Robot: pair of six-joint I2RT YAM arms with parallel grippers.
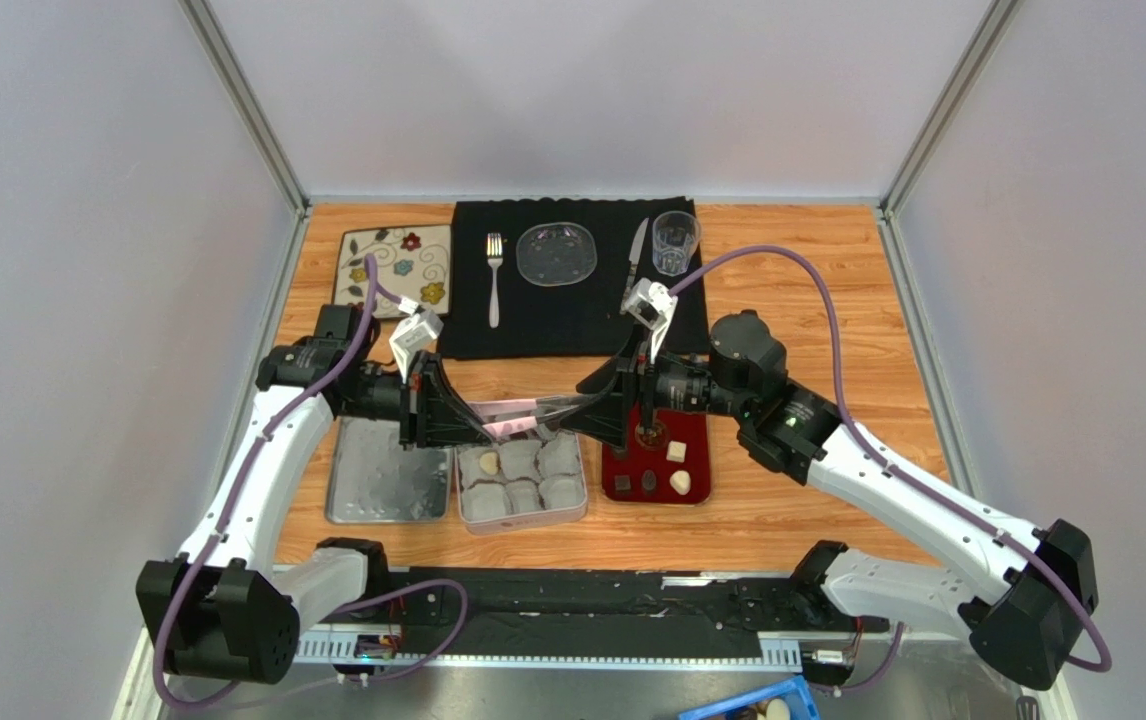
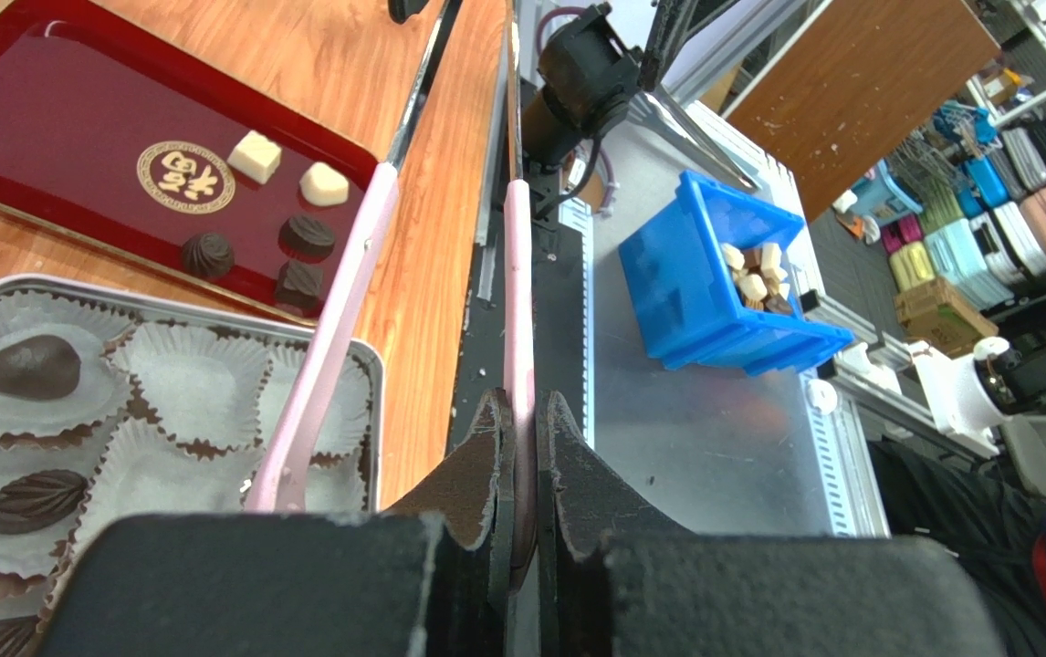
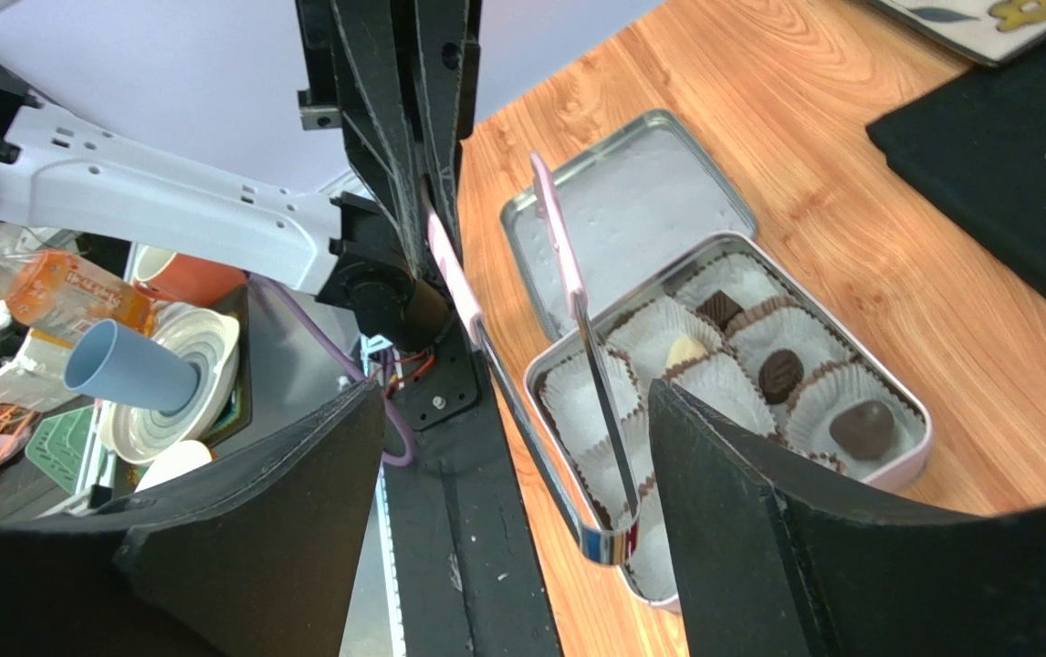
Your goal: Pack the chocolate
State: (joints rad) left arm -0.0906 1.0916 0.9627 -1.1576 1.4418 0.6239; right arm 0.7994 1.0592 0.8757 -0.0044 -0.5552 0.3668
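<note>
Over the rectangular silver metal tin (image 1: pixel 522 524) I see both arms meeting, with a pair of long pink tongs (image 2: pixel 516 288) stretched between them. My left gripper (image 2: pixel 526 411) is pressed together on the tip of one tong arm, and the other tong arm splays away from it above the tin. My right gripper (image 3: pixel 518 397) is spread wide, its fingers standing either side of the tongs' joined silver end. I cannot tell whether that end touches a finger.

White crinkled paper cups (image 2: pixel 200 377) fill the tin, and four pieces of chocolate (image 3: pixel 865 427) sit in them: three dark brown and one cream-white. Five more pieces, two cream-white and three dark brown, lie on the dark red rectangular tray (image 2: pixel 62 82) just right of the tin. A flat silver metal lid (image 1: pixel 384 473) lies just left of the tin.
</note>
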